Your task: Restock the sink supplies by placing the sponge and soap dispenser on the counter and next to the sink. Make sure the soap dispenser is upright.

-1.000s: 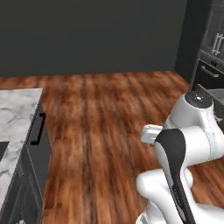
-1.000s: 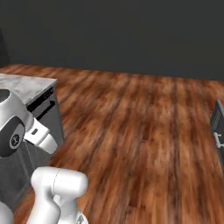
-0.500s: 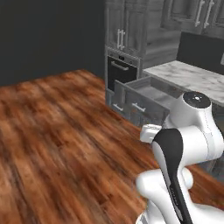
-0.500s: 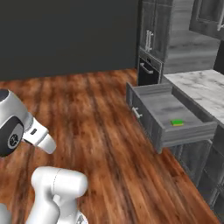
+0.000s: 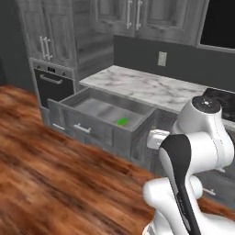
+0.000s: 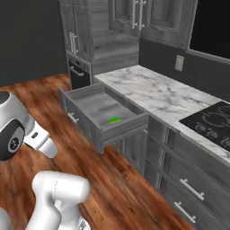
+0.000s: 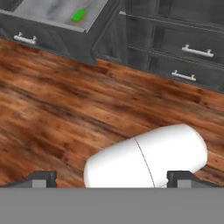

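Inside the pulled-out drawer under the counter you can see the sponge, lying flat on the grey drawer bottom, near the right inner wall and toward the front. From the hand view, it sits in the upper left, well apart from the gripper, which hangs above the wood floor with its 2 finger tips spread wide and nothing between them.

You should expect the sponge to be light and soft, so it will give a little under pressure and it is not fragile. I think the best hold is across its 2 long sides, coming straight down from above, because it lies low and flat. Do not press too deep, or the fingers may scrape the drawer bottom.

About the containers: the drawer is open and I can make out only the sponge in it; the part behind its front wall is hidden. I cannot find the soap dispenser. The cooktop is set in the counter at the right, and it is not the sink.
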Controlling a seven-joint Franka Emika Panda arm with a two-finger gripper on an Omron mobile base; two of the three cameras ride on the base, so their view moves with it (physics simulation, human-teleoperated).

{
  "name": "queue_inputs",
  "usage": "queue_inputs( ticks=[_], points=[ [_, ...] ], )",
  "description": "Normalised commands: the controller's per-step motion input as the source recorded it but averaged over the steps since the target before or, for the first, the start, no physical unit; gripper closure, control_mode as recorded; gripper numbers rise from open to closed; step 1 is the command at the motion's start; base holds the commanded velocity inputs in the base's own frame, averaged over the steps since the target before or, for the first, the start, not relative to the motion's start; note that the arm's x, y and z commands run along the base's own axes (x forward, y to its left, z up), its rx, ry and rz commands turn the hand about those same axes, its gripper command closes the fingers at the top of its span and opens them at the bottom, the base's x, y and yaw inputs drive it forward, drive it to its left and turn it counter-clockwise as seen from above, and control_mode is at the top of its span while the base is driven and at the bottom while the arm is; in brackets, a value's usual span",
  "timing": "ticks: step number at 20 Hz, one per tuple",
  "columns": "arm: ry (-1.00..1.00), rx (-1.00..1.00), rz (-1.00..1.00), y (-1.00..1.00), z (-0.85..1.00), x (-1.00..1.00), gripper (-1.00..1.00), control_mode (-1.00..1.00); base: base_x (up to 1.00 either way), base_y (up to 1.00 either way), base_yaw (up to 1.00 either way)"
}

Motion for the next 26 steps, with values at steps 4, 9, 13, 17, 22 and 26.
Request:
queue_inputs(
  ticks=[4, 9, 13, 17, 22, 26],
  points=[
    [0.00, 0.00, 0.00, 0.00, 0.00, 0.00, -1.00, 1.00, 0.80, -0.06, -0.38],
    [0.00, 0.00, 0.00, 0.00, 0.00, 0.00, -1.00, 1.00, 0.90, 0.10, -0.26],
    [0.00, 0.00, 0.00, 0.00, 0.00, 0.00, -1.00, 1.00, 0.77, 0.06, -0.16],
    [0.00, 0.00, 0.00, 0.00, 0.00, 0.00, -1.00, 1.00, 0.49, -0.03, -0.01],
    [0.00, 0.00, 0.00, 0.00, 0.00, 0.00, -1.00, 1.00, 0.37, -0.12, 0.02],
    [0.00, 0.00, 0.00, 0.00, 0.00, 0.00, -1.00, 1.00, 0.51, -0.06, 0.09]
  ],
)
